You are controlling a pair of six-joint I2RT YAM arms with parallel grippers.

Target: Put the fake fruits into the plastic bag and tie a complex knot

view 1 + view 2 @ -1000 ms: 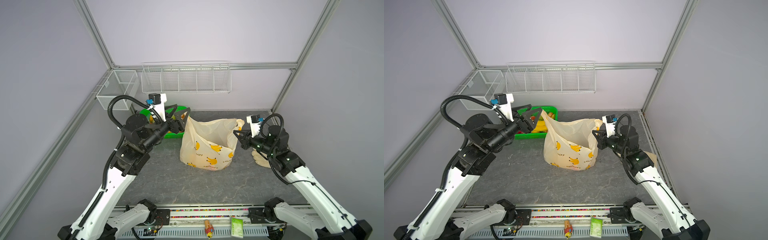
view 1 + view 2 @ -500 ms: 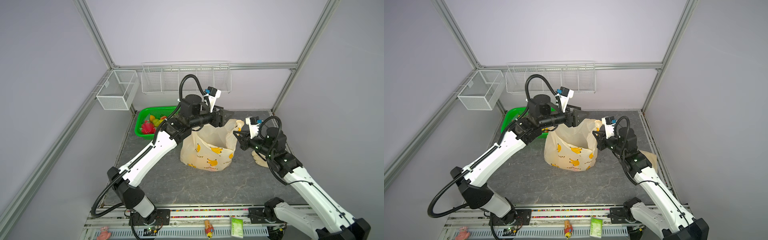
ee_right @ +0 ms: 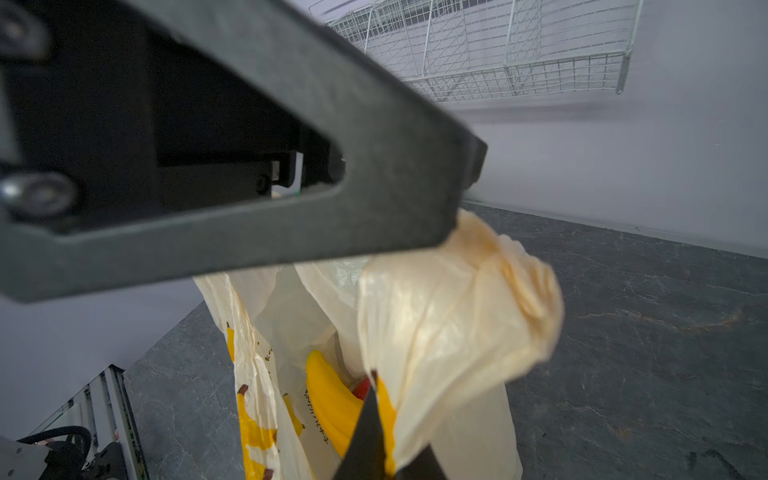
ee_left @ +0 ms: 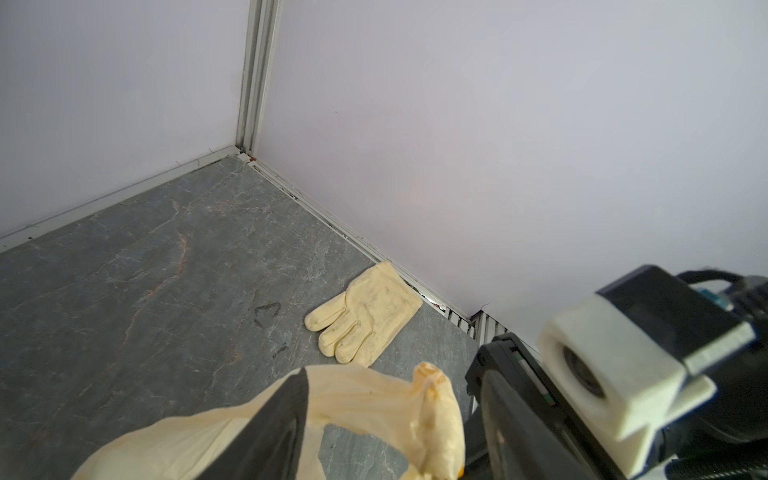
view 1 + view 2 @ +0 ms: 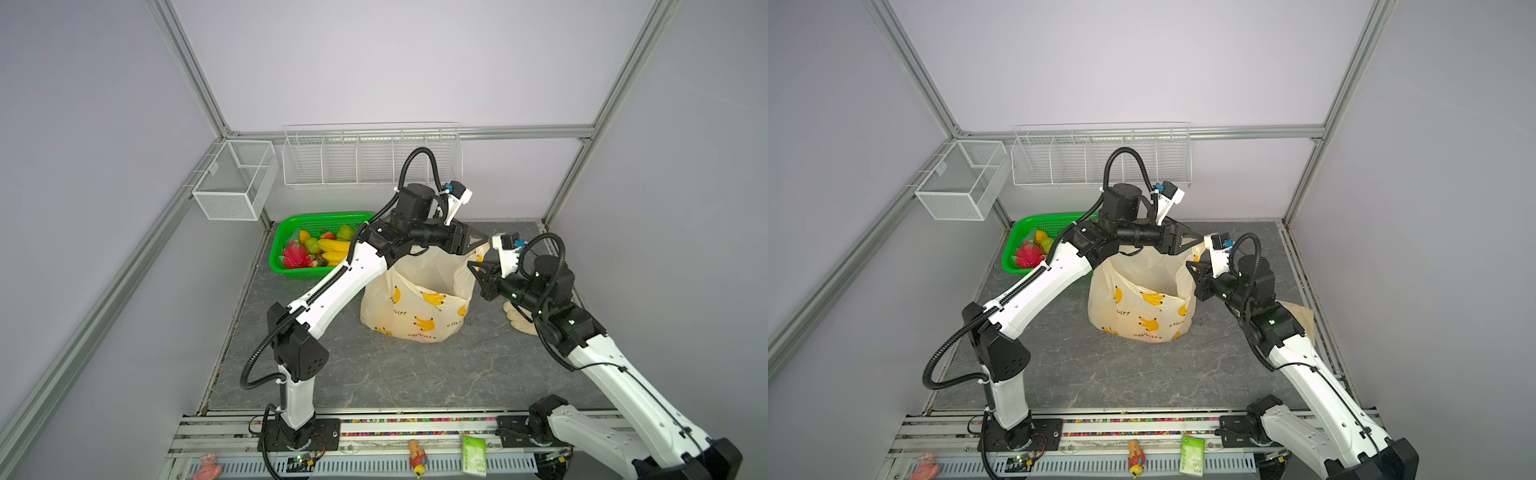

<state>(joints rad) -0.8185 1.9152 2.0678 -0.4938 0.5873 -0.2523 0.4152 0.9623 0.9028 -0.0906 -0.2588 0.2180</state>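
Passing the bag's handle from the right gripper to the left is the step in hand. Small glossy plastic fake fruits [image 5: 318,249] lie heaped in the green mesh basket [image 5: 324,216] at ten o'clock on the table. The thin translucent cream-yellow plastic bag [image 5: 415,307], printed with bananas, stands open just off centre toward two o'clock. A yellow toy banana [image 3: 328,399] and a red piece [image 3: 362,388] are already inside it. The right gripper [image 5: 476,266] is clamped on the bag's three-o'clock handle [image 3: 449,316], holding the mouth up. The left gripper [image 5: 478,242] hovers over the mouth's one-o'clock rim; its jaws are apart. The next move is probably for the left gripper to close on the three-o'clock handle and the right one to let go. The knot is not yet begun. A cream glove [image 4: 365,311] lies at three o'clock.
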